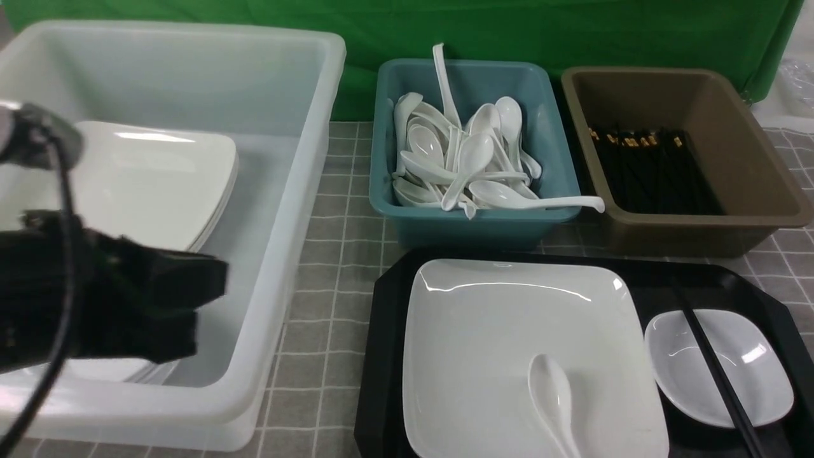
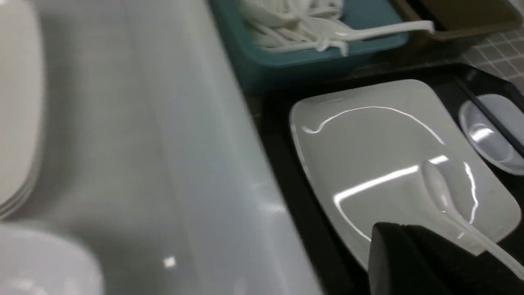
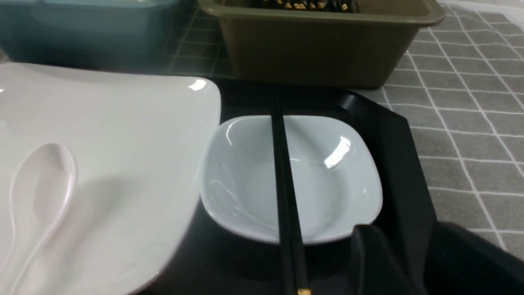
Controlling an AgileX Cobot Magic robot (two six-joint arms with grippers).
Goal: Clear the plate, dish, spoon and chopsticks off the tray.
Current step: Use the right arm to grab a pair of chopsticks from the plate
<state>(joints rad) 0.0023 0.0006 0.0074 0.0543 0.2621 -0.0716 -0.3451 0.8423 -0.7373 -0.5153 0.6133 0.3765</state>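
Left gripper (image 1: 206,305) closed, right gripper (image 3: 403,246) parted, both empty: a clumsy pinch could roll the thin black chopsticks (image 3: 282,172) off the small white dish (image 3: 331,200) at the black plastic tray's (image 3: 409,172) three o'clock.

Front view faces forward over tray (image 1: 379,369), wrist views close, sharing plate (image 1: 509,331)

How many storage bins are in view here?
3. A white bin at left, beside the tray; a teal bin behind the tray, centre; a brown bin to the teal one's right. None seems hidden.
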